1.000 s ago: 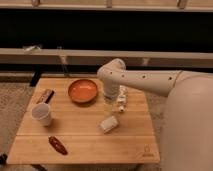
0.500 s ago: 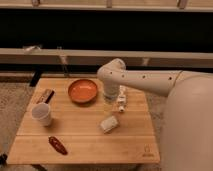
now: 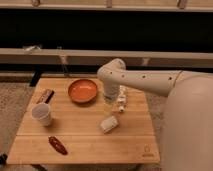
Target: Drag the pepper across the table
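Observation:
The pepper point(image 3: 58, 145) is a small dark red chili lying near the front left of the light wooden table point(image 3: 130, 140). My gripper point(image 3: 109, 102) hangs from the white arm over the table's middle back, just right of the orange bowl, far from the pepper. It holds nothing that I can see.
An orange bowl point(image 3: 82, 91) sits at the back centre. A white cup point(image 3: 42, 114) stands at the left, a dark brown bar point(image 3: 45, 96) behind it. A small white object point(image 3: 108, 124) lies mid-table and a small bottle-like item point(image 3: 121, 102) lies right of the gripper.

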Controlling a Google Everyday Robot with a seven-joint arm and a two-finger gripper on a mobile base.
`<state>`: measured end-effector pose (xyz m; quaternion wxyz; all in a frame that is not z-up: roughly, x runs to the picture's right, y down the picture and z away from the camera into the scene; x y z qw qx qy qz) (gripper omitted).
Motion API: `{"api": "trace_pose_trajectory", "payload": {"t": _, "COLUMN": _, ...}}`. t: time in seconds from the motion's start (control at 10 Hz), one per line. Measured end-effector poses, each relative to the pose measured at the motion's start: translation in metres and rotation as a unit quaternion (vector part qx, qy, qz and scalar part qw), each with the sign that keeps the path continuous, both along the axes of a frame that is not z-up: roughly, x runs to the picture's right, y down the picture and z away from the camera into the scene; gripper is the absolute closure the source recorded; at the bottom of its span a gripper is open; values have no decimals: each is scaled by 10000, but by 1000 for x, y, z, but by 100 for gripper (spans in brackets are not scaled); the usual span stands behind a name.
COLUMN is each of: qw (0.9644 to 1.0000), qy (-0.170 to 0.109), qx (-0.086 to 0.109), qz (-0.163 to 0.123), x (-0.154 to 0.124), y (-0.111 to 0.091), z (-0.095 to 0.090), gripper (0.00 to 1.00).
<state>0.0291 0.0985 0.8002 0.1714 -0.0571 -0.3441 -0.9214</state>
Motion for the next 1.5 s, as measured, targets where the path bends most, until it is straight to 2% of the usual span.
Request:
{"api": "trace_pose_trajectory", "payload": {"t": 0.3, "qw": 9997, "qy": -89, "qx": 174, "qz": -151, "x": -10, "y": 6, "z": -12, "gripper": 20}}
{"api": "trace_pose_trajectory", "payload": {"t": 0.7, "qw": 9982, "qy": -353, "qx": 416, "qz": -260, "x": -45, "y": 51, "z": -59, "gripper": 20}}
{"api": "trace_pose_trajectory", "payload": {"t": 0.9, "qw": 9974, "qy": -470, "qx": 402, "qz": -378, "x": -68, "y": 78, "z": -73, "gripper": 20}}
{"api": "trace_pose_trajectory", "payload": {"t": 1.3, "qw": 9937, "qy": -749, "qx": 335, "qz": -768, "x": -129, "y": 110, "z": -76, "gripper": 20}}
{"api": "trace_pose_trajectory", "payload": {"t": 1.5, "qw": 9902, "qy": -861, "qx": 316, "qz": -1054, "x": -164, "y": 130, "z": -76, "gripper": 20}}
